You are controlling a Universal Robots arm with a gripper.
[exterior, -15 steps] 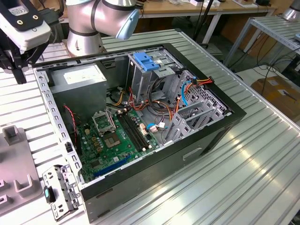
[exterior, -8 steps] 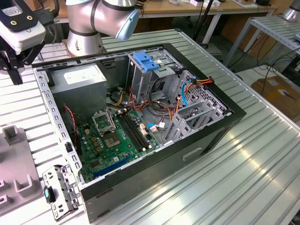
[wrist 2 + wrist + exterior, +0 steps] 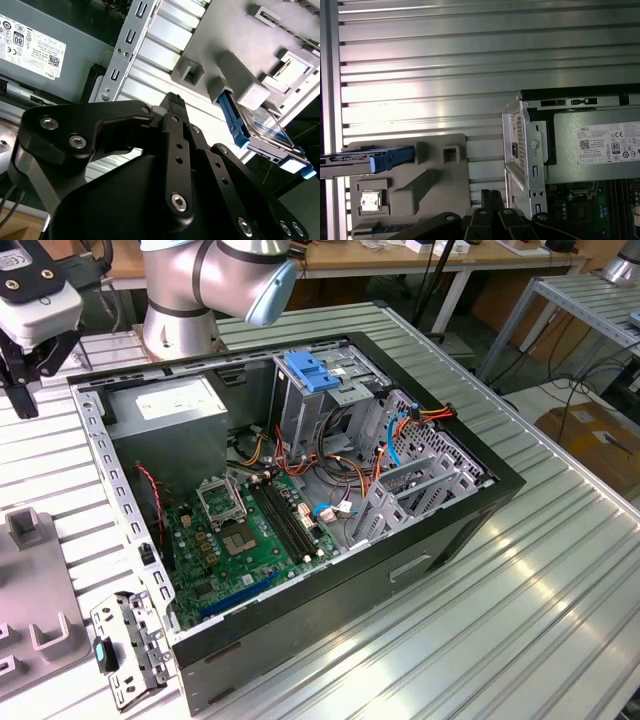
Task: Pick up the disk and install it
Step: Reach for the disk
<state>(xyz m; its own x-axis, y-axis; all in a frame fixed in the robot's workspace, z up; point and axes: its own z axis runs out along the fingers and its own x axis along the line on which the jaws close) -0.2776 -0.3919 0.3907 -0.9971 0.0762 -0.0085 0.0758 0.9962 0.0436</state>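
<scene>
One disk [image 3: 267, 131], one open computer case [image 3: 330, 632], one grey holder tray [image 3: 440, 186].

Table [image 3: 540, 580] was ribbed bare metal, smooth and glossy. Holder tray [image 3: 445, 190] was matt grey plastic. Disk [image 3: 265, 131] showed silvery metal with glossy blue plastic rails. Gripper [image 3: 173, 100] was smooth matt black.
</scene>
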